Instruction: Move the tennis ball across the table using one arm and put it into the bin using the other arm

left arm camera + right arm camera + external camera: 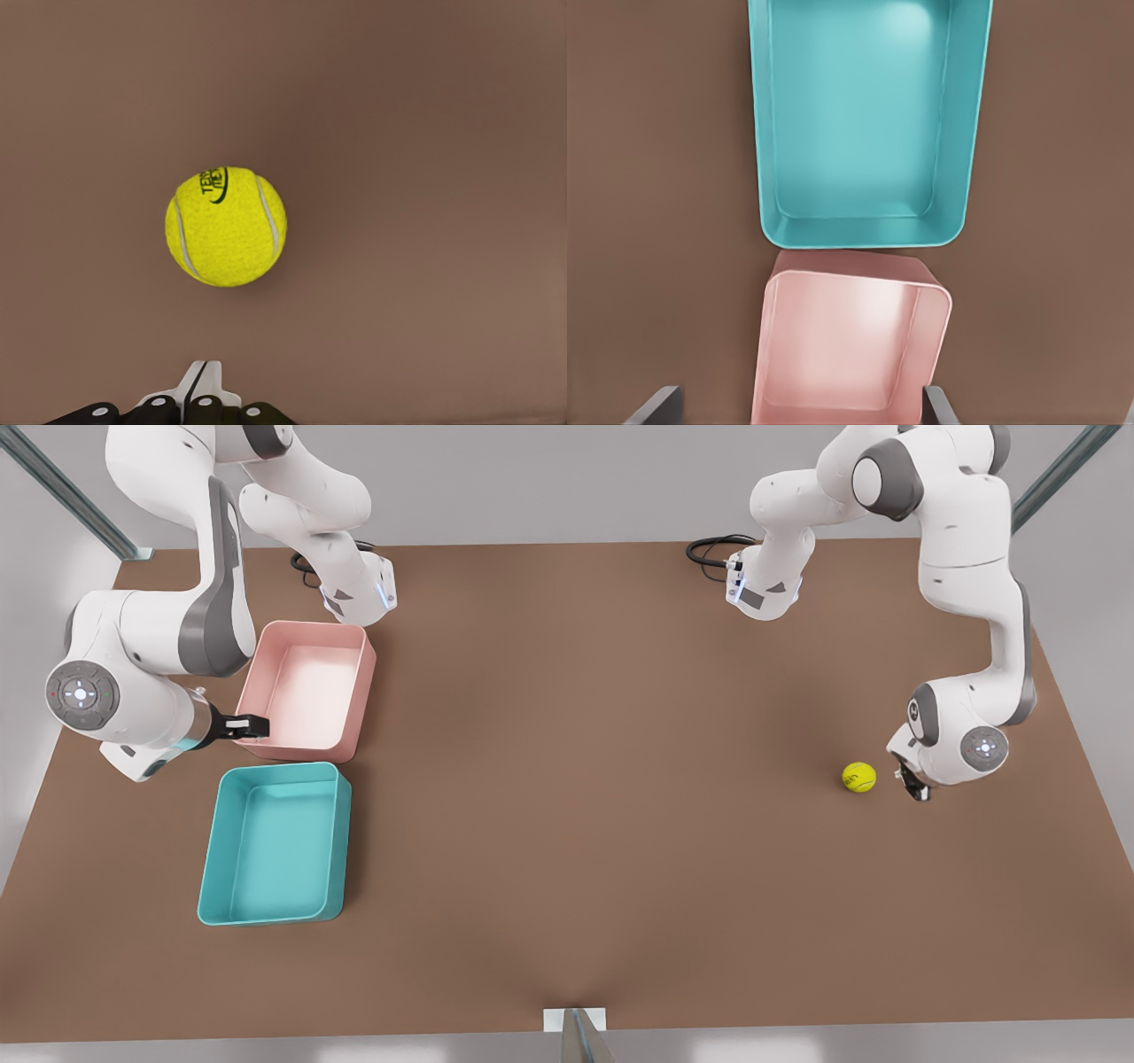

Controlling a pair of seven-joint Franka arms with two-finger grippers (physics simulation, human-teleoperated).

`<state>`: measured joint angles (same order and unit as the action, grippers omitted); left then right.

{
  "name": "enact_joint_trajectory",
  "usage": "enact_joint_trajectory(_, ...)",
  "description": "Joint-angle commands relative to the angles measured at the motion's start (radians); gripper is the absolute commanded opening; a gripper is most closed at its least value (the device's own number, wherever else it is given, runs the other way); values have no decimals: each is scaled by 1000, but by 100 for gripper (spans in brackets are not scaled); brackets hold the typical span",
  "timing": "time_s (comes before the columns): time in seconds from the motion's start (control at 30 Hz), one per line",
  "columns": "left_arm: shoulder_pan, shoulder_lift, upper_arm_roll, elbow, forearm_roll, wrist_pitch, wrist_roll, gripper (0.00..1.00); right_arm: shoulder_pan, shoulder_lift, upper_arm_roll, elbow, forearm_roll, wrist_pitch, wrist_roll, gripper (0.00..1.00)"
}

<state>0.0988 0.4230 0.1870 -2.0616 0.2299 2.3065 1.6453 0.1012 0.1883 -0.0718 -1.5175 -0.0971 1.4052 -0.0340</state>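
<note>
The tennis ball (pixel 858 777) (pixel 226 227), yellow-green with a dark logo, rests on the brown table (pixel 567 779) near the front view's right. My left gripper (pixel 912 784) (pixel 199 381) is low beside it on the far-right side, a short gap away, with its fingers shut and empty. The teal bin (pixel 279 771) (pixel 859 235) lies empty at the front view's left. My right gripper (pixel 252 726) (pixel 797 403) hovers open over the pink tray's near edge, just behind the bin, holding nothing.
An empty pink tray (pixel 310 627) (pixel 850 279) sits right behind the bin, almost touching it. Both arm bases with black cables stand at the table's back edge. A metal post foot (pixel 576 1020) marks the front edge's middle.
</note>
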Motion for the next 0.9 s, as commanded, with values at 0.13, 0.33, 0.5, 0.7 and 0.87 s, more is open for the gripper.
enact_joint_trajectory(0.13, 2, 20, 0, -52, 20, 183, 311, 21, -2, 5, 0, 2, 4, -6, -6, 100)
enact_joint_trajectory(0.33, 7, 26, 0, -80, 32, 206, 263, 21, -2, 7, -2, 2, 0, -6, -6, 100)
enact_joint_trajectory(0.5, 15, 36, 0, -80, 32, 211, 217, 21, -2, 8, -2, 2, 2, -5, -6, 100)
enact_joint_trajectory(0.7, 15, 43, 2, -100, 32, 209, 194, 21, -2, 8, 0, 2, 3, -6, -6, 100)
enact_joint_trajectory(0.87, -97, 34, 0, -103, 29, 209, -21, 21, -2, 13, 0, 2, 2, -6, -6, 100)
